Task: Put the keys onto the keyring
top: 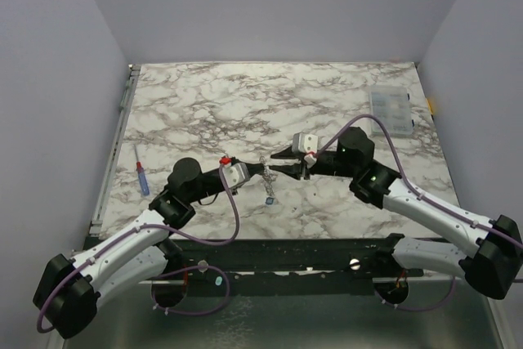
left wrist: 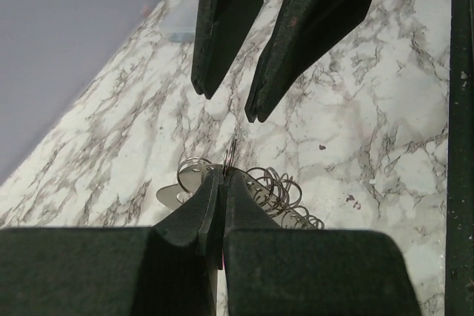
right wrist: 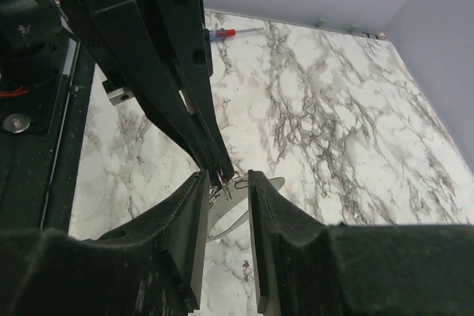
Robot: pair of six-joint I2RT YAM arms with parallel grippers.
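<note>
My left gripper (top: 258, 172) is shut on the thin metal keyring (left wrist: 231, 155), pinched edge-on at its fingertips (left wrist: 211, 190) above the marble. Chain links (left wrist: 285, 197) and a flat silvery tag (left wrist: 172, 196) trail under the ring. My right gripper (top: 276, 166) faces it, open, with its fingers (right wrist: 194, 220) on either side of the ring (right wrist: 226, 180) and the left fingertips. A small blue key (top: 269, 199) shows just below the chain; I cannot tell whether it is attached. The green key is not in view.
A blue-and-red pen-like tool (top: 142, 177) lies at the left of the marble table (top: 245, 104). A clear compartment box (top: 391, 109) sits at the far right. A black rail (top: 310, 251) runs along the near edge.
</note>
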